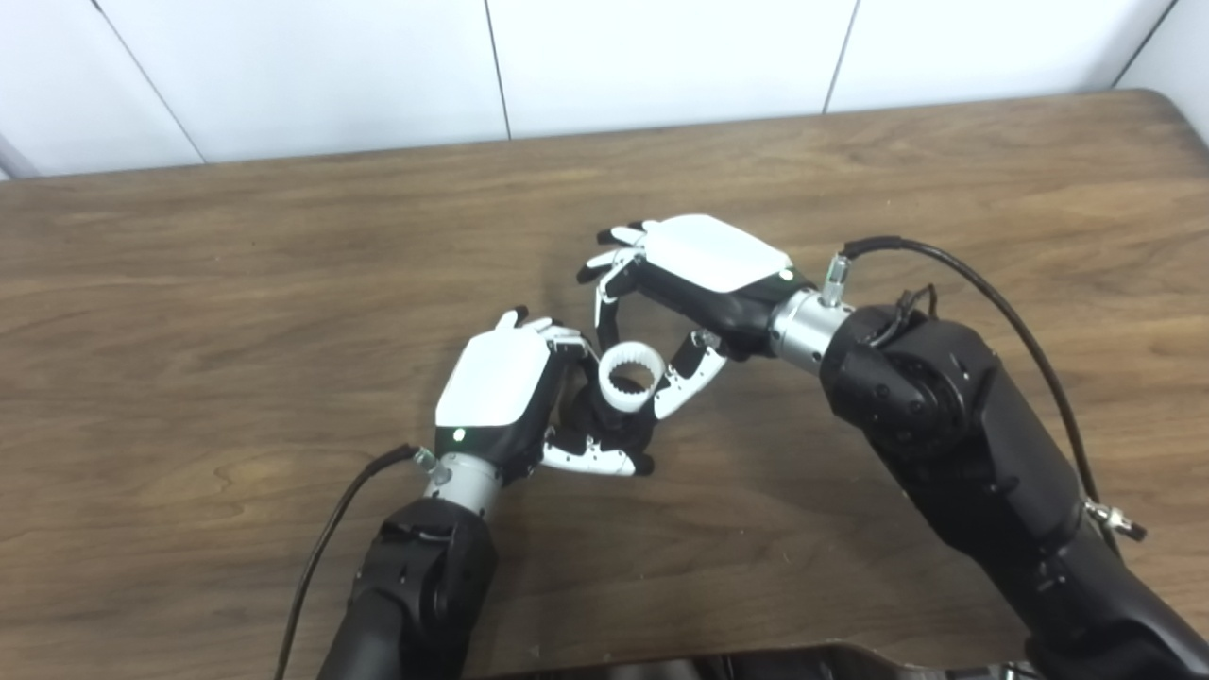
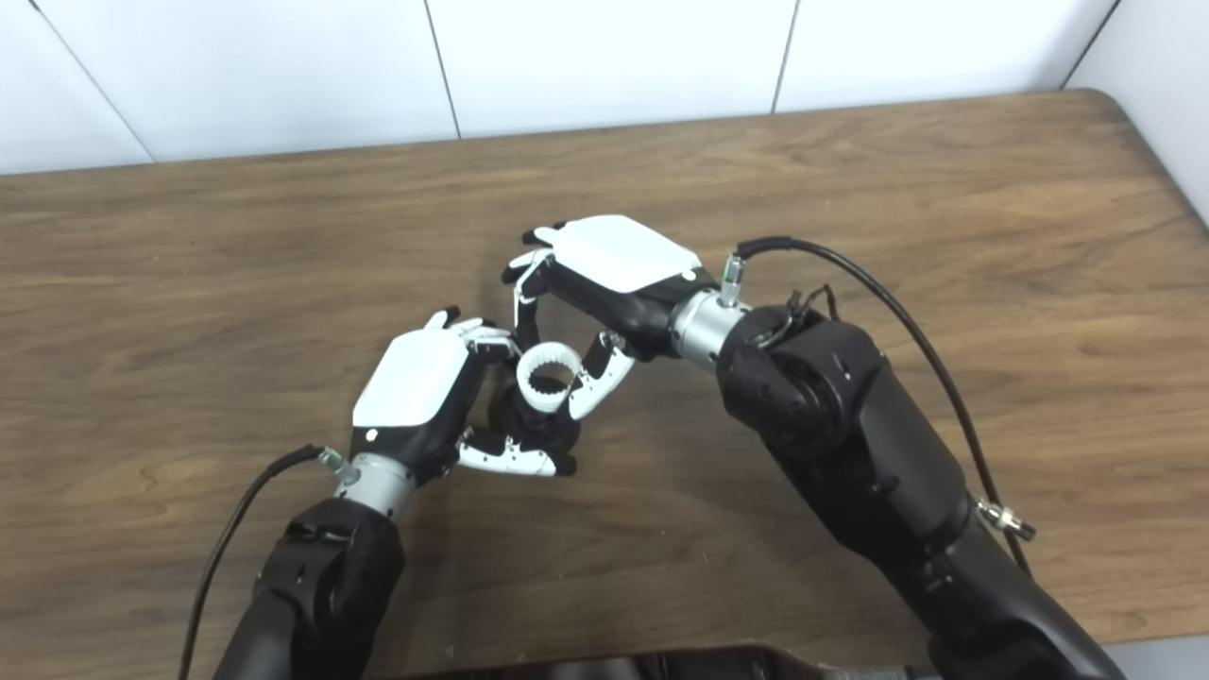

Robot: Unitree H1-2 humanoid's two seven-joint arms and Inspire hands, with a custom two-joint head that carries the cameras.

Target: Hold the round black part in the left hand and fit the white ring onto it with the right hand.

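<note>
Both hands meet near the middle of the brown wooden worktop. The left hand has its fingers curled around the round black part, which sits low in the grasp, partly in view between the fingers and the thumb lying under it. The white ring, toothed on its inner face, sits on top of the black part, tilted slightly; how far it is seated cannot be told. The right hand arches over from the right, with a finger on the far side of the ring and the thumb on its near right side, pinching the ring between them. Its other fingers are bent and point left, clear of the ring. A black cable loops from the right wrist along the forearm, and another cable trails from the left wrist. A white panelled wall runs behind the worktop.
</note>
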